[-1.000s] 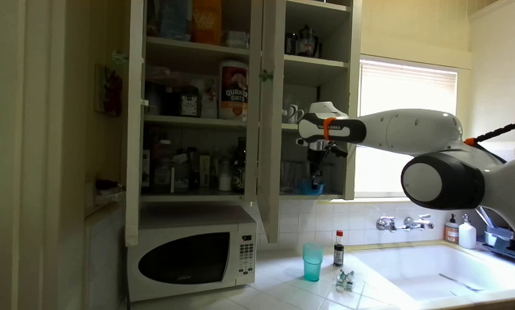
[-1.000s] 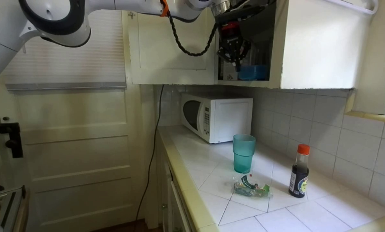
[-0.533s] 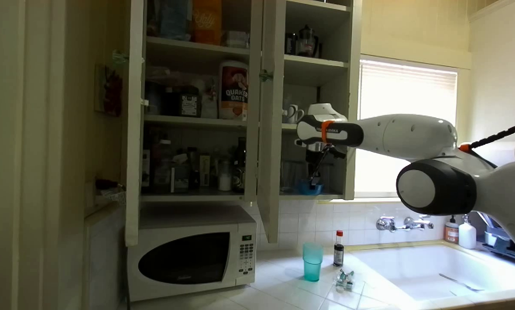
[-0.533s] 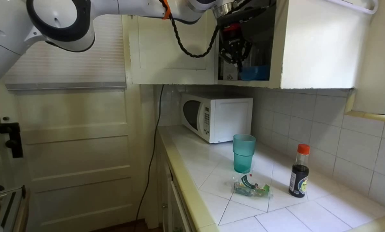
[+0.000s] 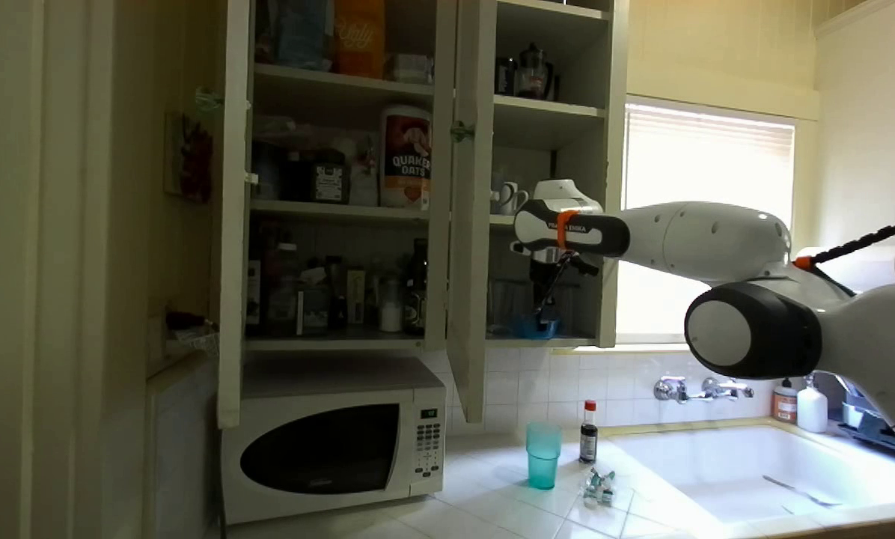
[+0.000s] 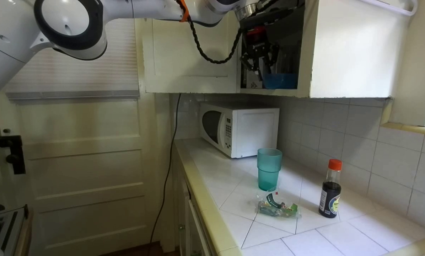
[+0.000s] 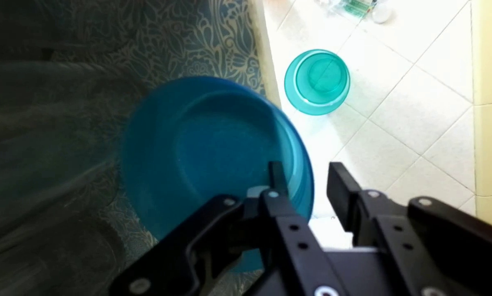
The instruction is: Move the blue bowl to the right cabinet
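Note:
The blue bowl (image 7: 221, 139) sits on the bottom shelf of the right cabinet (image 5: 611, 299), close to its front edge, in both exterior views. Seen from the wrist, my gripper (image 7: 306, 168) stands open across the bowl's near wall. One finger (image 7: 278, 176) is inside the bowl and the other finger (image 7: 342, 185) is outside it, with a clear gap to the rim. In an exterior view the jaws are parted above the bowl (image 6: 281, 81). Part of the bowl is hidden behind the inner finger.
Clear glassware (image 7: 65, 119) stands beside the bowl on the patterned shelf liner. An open cabinet door (image 5: 468, 247) is left of the arm. Below, the counter holds a teal cup (image 6: 269, 169), a sauce bottle (image 6: 329, 193), a plastic wrapper (image 6: 277, 207) and a microwave (image 5: 331, 449).
My jaws have parted and let go of the bowl's wall. The arm's upper links have sunk a little, and the bowl has shifted slightly within the cabinet.

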You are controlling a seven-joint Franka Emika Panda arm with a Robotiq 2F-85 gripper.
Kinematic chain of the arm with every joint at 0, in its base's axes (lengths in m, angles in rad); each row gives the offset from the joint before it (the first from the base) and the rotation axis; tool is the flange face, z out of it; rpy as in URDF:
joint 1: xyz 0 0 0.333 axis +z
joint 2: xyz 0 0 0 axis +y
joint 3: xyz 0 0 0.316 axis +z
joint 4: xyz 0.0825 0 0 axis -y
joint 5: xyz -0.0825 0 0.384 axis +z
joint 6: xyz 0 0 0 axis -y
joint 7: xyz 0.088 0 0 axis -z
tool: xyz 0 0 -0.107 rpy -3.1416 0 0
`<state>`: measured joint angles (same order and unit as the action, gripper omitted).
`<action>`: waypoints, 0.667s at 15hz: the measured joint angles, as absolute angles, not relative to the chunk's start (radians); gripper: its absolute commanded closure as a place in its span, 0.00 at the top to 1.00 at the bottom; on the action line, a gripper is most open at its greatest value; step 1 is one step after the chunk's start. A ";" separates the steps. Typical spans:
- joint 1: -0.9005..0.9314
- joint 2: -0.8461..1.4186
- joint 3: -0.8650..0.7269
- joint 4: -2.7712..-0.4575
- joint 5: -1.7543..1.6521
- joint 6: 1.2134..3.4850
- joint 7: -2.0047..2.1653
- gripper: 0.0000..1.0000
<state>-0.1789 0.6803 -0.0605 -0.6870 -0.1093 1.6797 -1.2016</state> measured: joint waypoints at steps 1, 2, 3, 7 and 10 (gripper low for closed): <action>-0.179 0.682 -0.061 -0.683 -0.109 1.679 -1.202 0.74; -0.179 0.684 -0.061 -0.680 -0.109 1.679 -1.202 0.81; -0.179 0.685 -0.061 -0.678 -0.109 1.679 -1.203 0.89; -0.179 0.685 -0.061 -0.676 -0.110 1.679 -1.226 1.00; -0.178 0.685 -0.061 -0.673 -0.111 1.679 -1.262 1.00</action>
<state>-0.1777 0.6854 -0.0605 -0.6732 -0.1108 1.6794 -1.2618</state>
